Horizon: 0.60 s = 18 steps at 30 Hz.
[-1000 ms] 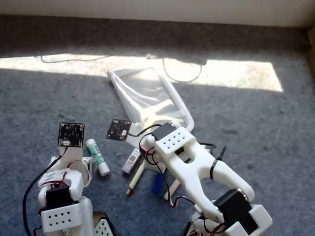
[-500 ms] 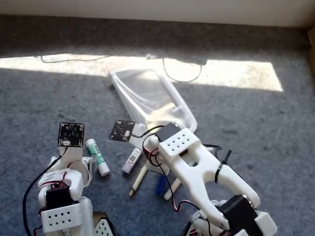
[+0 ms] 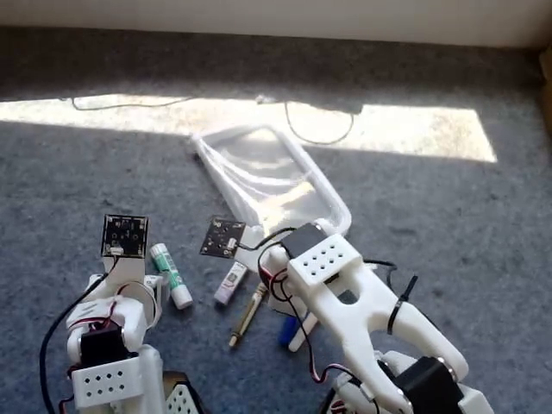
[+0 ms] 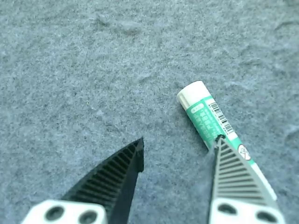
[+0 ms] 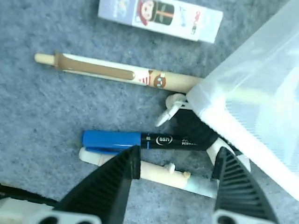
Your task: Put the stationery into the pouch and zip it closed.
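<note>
Plainly, the right gripper (image 5: pixel 176 157) is hanging with its jaws spread over the blue-capped marker (image 5: pixel 140 139), which is lying between its fingers, probably lined up for a pick. The translucent pouch (image 5: pixel 261 88) is lying just beside one finger, seemingly kept close so that each carry is short. The left gripper (image 4: pixel 179 140) is waiting, also spread, with one finger right beside the glue stick (image 4: pixel 205 114).

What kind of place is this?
Probably an indoor room, perhaps a home or an office: the surface is grey carpet, a band of sunlight falls across it as if from a window, and a pale wall runs along the far edge.
</note>
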Each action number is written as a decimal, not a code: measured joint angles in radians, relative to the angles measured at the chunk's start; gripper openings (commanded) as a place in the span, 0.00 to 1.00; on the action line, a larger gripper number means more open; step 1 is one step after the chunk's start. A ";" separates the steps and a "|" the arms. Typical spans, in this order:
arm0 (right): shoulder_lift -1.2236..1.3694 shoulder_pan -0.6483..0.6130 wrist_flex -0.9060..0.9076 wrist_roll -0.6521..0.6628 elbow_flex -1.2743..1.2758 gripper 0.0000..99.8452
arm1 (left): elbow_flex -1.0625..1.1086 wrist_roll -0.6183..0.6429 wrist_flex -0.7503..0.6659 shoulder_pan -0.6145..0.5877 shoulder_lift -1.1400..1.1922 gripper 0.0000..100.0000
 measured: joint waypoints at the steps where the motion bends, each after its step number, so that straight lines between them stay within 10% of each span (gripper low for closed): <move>1: -0.023 0.000 0.003 0.000 0.003 0.24 | 0.000 0.000 0.000 0.000 0.000 0.23; 18: -0.009 -0.057 -0.058 -0.003 0.077 0.24 | 0.000 0.000 0.000 0.000 0.000 0.23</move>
